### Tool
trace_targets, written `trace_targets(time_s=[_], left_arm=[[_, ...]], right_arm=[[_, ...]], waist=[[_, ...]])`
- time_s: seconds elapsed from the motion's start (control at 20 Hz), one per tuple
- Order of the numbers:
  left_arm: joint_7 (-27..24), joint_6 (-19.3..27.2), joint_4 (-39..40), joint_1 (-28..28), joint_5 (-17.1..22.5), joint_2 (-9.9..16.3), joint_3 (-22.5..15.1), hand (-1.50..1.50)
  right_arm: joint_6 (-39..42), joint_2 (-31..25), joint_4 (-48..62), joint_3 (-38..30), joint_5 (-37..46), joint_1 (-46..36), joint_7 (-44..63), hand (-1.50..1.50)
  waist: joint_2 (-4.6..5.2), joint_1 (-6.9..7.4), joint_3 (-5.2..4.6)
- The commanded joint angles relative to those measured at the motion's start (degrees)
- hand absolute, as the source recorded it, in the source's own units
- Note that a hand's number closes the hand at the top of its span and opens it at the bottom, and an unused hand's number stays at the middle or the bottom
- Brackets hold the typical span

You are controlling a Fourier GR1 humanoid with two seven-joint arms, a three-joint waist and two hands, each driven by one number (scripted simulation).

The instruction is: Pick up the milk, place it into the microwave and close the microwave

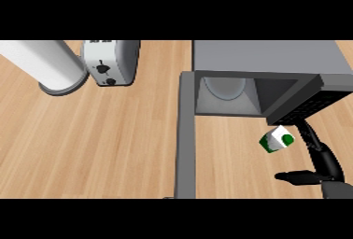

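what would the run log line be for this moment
white-and-green milk carton: at right robot hand fingertips, before microwave | grey microwave: door open | left robot hand: not visible

right hand (pixel 318 164): only long fingers and thumb show; palm and forearm run off the lower right edge.
milk (pixel 277 139): up-left of the hand's fingertips; whether they touch it cannot be told.
microwave (pixel 265 79): above the hand; its right side is cut by the edge, its keypad too small to read.
microwave door (pixel 185 140): far left of the hand; its lower end is cut off.
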Motion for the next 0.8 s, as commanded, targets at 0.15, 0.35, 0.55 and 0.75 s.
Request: trace_targets(time_s=[0.15, 0.35, 0.55, 0.75], left_arm=[[0.6, -0.5, -0.6, 0.2, 0.8, -0.9, -0.6, -1.50], [0.0, -1.8, 1.5, -0.4, 1.2, -0.2, 0.6, -1.50], [1.6, -0.2, -1.3, 0.8, 2.4, -0.9, -0.5, -1.50], [1.3, -1.7, -0.6, 0.9, 3.6, 0.1, 0.3, -1.50]], right_arm=[[3.4, 0.6, 8.3, 0.6, 0.7, -4.3, -12.7, -1.50], [2.3, 2.1, 9.5, 1.0, 0.4, -4.6, -14.1, -1.50], [5.9, 1.8, 9.1, 1.8, -0.8, -5.2, -13.7, -1.50], [7.4, 3.1, 9.5, 2.4, -2.3, -6.5, -11.0, 1.50]], waist=[[0.53, 0.70, 0.25], [0.50, 0.59, 0.22], [0.46, 0.65, 0.27], [0.56, 1.75, 0.32]])
